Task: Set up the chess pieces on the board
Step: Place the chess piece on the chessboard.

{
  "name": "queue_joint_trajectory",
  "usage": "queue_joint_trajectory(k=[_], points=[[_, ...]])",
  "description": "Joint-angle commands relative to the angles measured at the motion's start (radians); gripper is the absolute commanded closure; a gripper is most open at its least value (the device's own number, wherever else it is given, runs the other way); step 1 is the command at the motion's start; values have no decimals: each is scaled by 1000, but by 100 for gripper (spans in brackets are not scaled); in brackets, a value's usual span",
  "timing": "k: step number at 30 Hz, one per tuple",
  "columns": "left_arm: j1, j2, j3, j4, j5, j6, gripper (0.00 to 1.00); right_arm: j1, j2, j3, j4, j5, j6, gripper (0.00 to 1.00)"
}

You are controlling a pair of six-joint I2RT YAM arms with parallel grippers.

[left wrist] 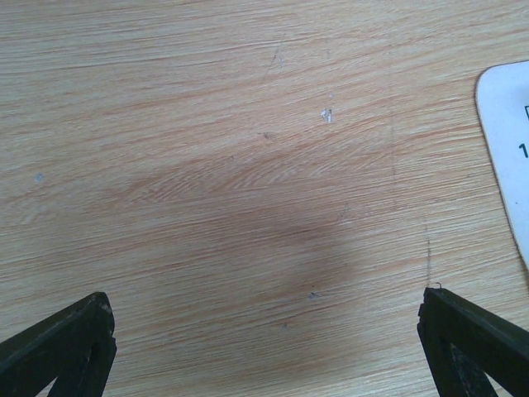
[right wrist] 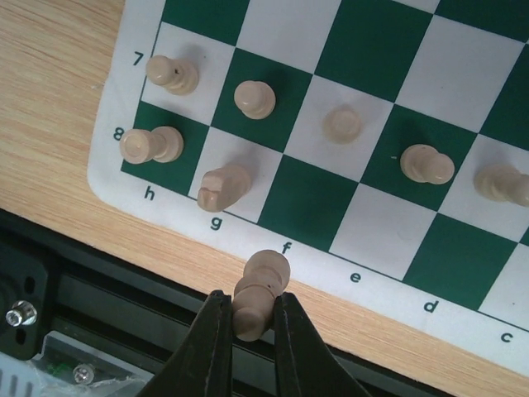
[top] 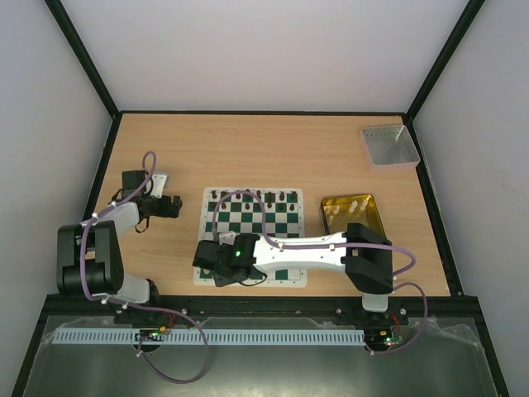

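Observation:
The green and white board (top: 248, 222) lies mid-table, with dark chess pieces (top: 252, 198) lined along its far row. In the right wrist view, several cream chess pieces (right wrist: 254, 99) stand on the near-left rows of the board (right wrist: 306, 203), among them a knight (right wrist: 223, 186) on the g square. My right gripper (right wrist: 252, 313) is shut on a cream piece (right wrist: 263, 285), held above the board's near border by the letter f. Seen from above, that right gripper (top: 213, 273) hangs over the board's near-left corner. My left gripper (left wrist: 264, 308) stands wide open over bare wood, left of the board's corner (left wrist: 508, 141).
A gold tin (top: 351, 213) holding cream pieces sits just right of the board. A grey square tray (top: 388, 146) rests at the far right corner. The right arm lies across the board's near rows. The table's black front rail (right wrist: 99, 306) runs just below the held piece.

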Motion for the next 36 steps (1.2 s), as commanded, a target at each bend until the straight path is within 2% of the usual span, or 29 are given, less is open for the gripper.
queue_joint_trajectory(k=[1, 12, 36], points=[[9, -32, -7, 11, 2, 1, 0, 1, 34, 39, -32, 26, -3, 92], [9, -42, -12, 15, -3, 1, 1, -5, 51, 39, -26, 81, -3, 92], [9, -34, -7, 11, -2, 3, 1, -54, 39, -64, 79, 26, -21, 92]])
